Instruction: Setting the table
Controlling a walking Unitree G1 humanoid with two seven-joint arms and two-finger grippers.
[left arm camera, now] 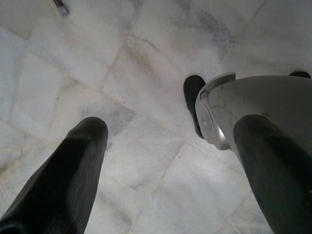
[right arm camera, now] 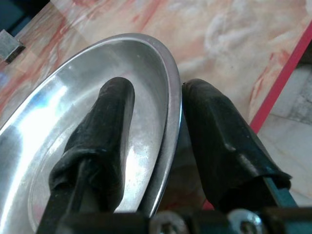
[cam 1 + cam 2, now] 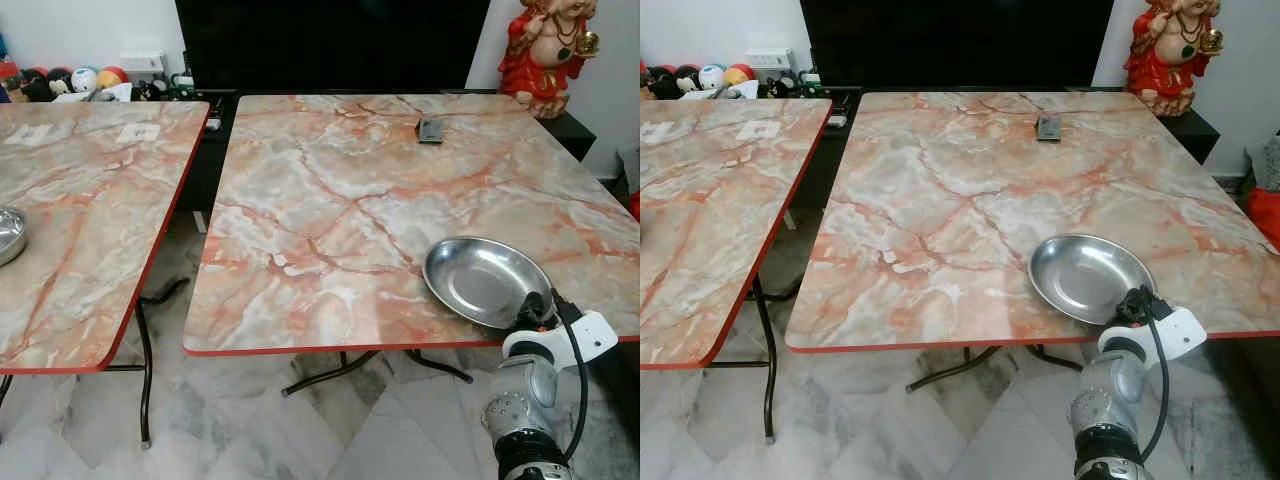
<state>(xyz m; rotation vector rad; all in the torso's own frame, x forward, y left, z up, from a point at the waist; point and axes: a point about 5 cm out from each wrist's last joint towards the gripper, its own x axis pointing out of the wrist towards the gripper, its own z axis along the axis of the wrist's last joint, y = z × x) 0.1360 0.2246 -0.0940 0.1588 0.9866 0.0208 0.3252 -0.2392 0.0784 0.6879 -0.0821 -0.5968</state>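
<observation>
**Steel plate sitting at the near edge of the counter, pinched by the right fingers**

The marble-patterned counter point(image 3: 330, 200) is ending in a red edge just behind the right gripper point(image 2: 175, 122), and the plate point(image 3: 485, 280) is lying close to that edge, near the right corner. Beyond the fingers a broad stretch of counter is lying bare, with only a small dark object point(image 3: 430, 130) sitting far across it near the back edge. A second counter point(image 3: 80, 210) is standing off to the left, a gap of tiled floor point(image 3: 250, 420) running between the two.

The plate is shallow, oval and shiny, reflecting light off its inner surface. It is tilted, its near rim held slightly off the counter.

The right arm point(image 3: 535, 390) is rising from below the counter edge, its wrist bending over the rim. The fingers point(image 2: 109, 141) are closing narrowly on the plate's near rim, one lying inside the bowl and the other outside it, under the lip.

The left gripper point(image 1: 170, 161) is hanging over the floor tiles, fingers spread wide and holding nothing.
</observation>
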